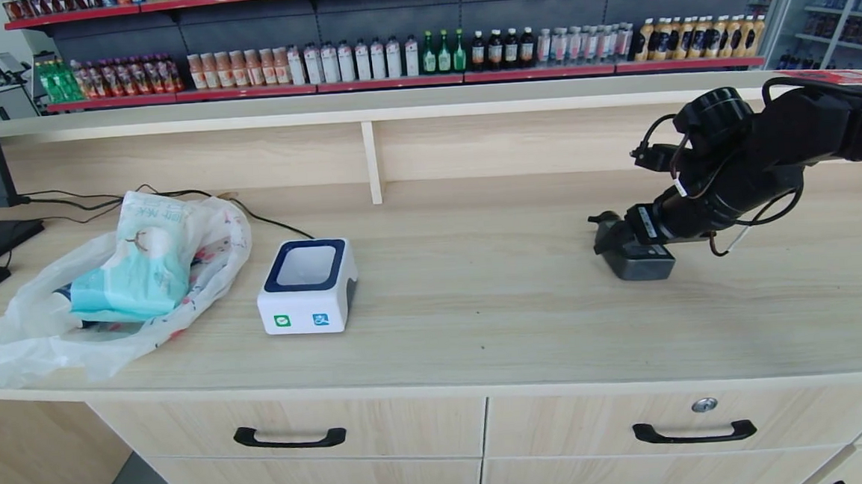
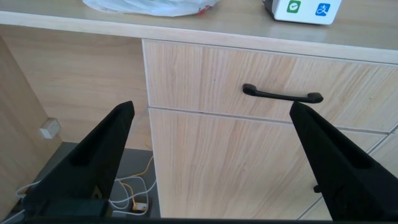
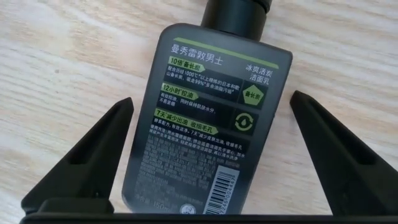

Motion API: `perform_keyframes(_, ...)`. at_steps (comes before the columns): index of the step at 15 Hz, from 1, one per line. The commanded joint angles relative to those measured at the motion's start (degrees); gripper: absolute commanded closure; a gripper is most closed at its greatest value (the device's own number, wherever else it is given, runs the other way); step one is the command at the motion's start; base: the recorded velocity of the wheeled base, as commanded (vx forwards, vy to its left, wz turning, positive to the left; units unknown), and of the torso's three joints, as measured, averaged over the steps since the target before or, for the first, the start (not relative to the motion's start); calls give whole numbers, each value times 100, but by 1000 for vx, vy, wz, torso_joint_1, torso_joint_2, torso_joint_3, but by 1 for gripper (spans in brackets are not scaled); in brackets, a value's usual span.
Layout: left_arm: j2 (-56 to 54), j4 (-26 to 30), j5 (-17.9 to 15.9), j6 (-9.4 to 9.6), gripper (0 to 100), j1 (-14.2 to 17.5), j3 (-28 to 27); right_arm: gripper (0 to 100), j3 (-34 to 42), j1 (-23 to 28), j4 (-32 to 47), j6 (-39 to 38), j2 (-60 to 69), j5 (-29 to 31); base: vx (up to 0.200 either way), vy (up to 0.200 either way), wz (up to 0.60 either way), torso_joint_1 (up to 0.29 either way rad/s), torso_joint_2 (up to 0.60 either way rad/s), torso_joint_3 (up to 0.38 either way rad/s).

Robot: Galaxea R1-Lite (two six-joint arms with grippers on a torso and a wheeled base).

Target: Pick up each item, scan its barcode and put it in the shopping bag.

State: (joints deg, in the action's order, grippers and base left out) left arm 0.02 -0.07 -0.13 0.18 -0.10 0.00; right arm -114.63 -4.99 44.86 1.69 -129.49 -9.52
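**Right gripper poised over the last bottle, grasp not yet made**

The right gripper (image 3: 211, 102) hangs over a dark bottle (image 3: 208, 118) that lies flat on the counter (image 1: 480, 306). Its fingers (image 3: 93, 155) are spread wide and hold nothing. The bottle sits between them, with a strip of bare wood showing on each side, so neither pad touches it. The black cap (image 3: 235, 15) points away beyond the fingertips, and the base lies back toward the palm. The printed back faces up, and the barcode (image 3: 227, 190) is near the base, roughly midway between the two fingers.

The left gripper (image 2: 211, 106) is parked low, its fingers also apart and empty. A drawer front (image 2: 249, 149) and its handle (image 2: 283, 94) lie beyond its tips.

Well away from the right fingers, across the counter, stand the scanner (image 1: 306, 283) and, past it, the shopping bag (image 1: 41, 348). The bag already holds a teal pack (image 1: 137, 275).

The step in hand looks like the pick-up. The next move probably calls for closing the fingers squarely on the bottle's two long flanks and then lifting. Because the barcode faces up and the scanner window also faces up, the wrist would likely have to roll the bottle over on the way. The smooth, flat bottle could slip if it is pinched off-centre.
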Motion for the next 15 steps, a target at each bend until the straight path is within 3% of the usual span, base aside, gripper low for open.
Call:
perform_keyframes(1, -2, -1, 5, -1, 0, 1, 0, 0, 4, 24, 31, -2, -138, 38, 0, 0, 0, 0, 0, 0)
perform_keyframes(4, -2, -1, 5, -1, 0, 1, 0, 0, 4, 42, 84, 121, -147, 38, 0, 0, 0, 0, 0, 0)
perform_keyframes(5, -2, -1, 5, -1, 0, 1, 0, 100, 4, 42, 75, 121, -147, 38, 0, 0, 0, 0, 0, 0)
perform_keyframes(15, -2, -1, 5, -1, 0, 1, 0, 100, 4, -134, 84, 683, -50, 416, 0, 0, 0, 0, 0, 0)
